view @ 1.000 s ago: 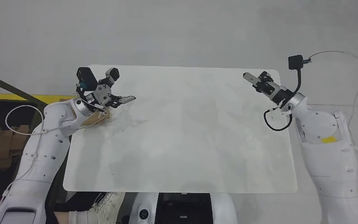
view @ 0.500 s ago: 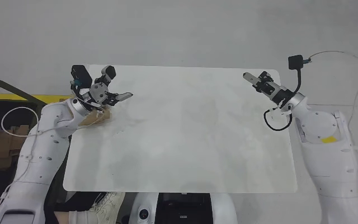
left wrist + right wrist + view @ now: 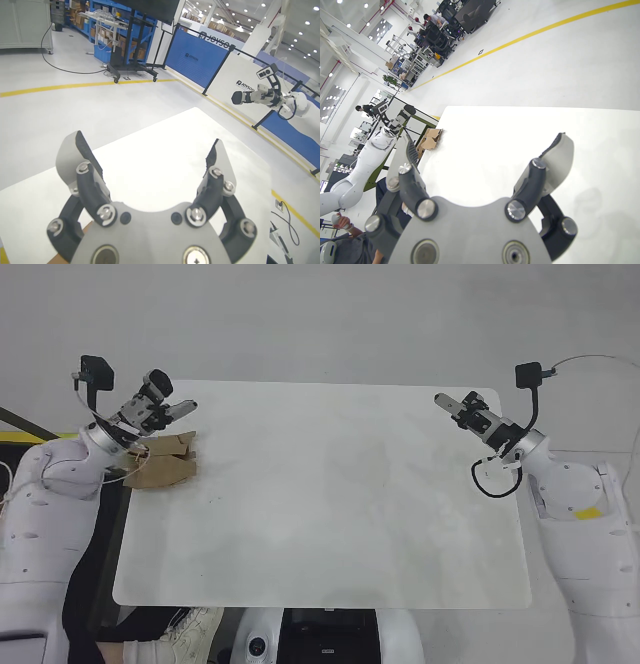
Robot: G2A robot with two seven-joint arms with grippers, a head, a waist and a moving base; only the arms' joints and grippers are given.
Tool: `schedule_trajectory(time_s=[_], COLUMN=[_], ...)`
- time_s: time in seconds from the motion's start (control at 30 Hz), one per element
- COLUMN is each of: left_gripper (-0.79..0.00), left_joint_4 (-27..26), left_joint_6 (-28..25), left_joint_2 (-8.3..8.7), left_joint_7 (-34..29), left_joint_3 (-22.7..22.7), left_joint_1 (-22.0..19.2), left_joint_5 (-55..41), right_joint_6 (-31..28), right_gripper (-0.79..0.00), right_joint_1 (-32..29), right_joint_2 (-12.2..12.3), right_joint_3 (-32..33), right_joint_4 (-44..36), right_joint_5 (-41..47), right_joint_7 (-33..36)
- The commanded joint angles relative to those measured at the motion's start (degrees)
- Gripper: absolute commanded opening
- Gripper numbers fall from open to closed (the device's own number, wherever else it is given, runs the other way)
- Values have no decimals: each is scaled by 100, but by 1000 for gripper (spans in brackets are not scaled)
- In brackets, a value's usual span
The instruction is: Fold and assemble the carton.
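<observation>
The brown carton [image 3: 168, 462] lies partly folded, with flaps sticking up, at the table's far left edge. In the right wrist view the carton [image 3: 430, 142] sits small at the table's far side. My left gripper [image 3: 172, 399] hangs open just beyond the carton, over the table's back left corner, holding nothing. The left wrist view shows that gripper [image 3: 147, 147] spread wide above the white table [image 3: 155, 162]. My right gripper [image 3: 450, 404] stands open and empty at the back right corner, far from the carton. Its fingers [image 3: 561, 142] gape over bare tabletop.
The white table [image 3: 350, 514] carries nothing else between the two arms. A yellow-striped frame [image 3: 30, 436] lies off its left edge. In the right wrist view a person's hand [image 3: 341, 221] shows below the table's left side, away from the carton.
My left arm has pulled back leftward and away from the table's middle, uncovering the carton it had been over. The carton stays put. The right arm has not moved.
</observation>
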Motion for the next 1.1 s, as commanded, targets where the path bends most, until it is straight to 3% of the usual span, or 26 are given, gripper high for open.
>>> schedule_trajectory(time_s=[0.0,0.33,1.07], left_gripper=[0,0,0], left_joint_4=[184,971,1008], left_joint_6=[72,461,521], left_joint_2=[21,98,100], left_joint_7=[-227,-1858,-1888], left_joint_3=[-61,-49,-51], left_joint_1=[-69,-531,-535], left_joint_5=[-273,-1988,-2033], right_joint_6=[0,0,0], right_gripper=[0,0,0], right_joint_1=[0,0,0], right_joint_2=[0,0,0], right_joint_3=[0,0,0], right_joint_4=[0,0,0], right_joint_5=[0,0,0], right_joint_7=[0,0,0])
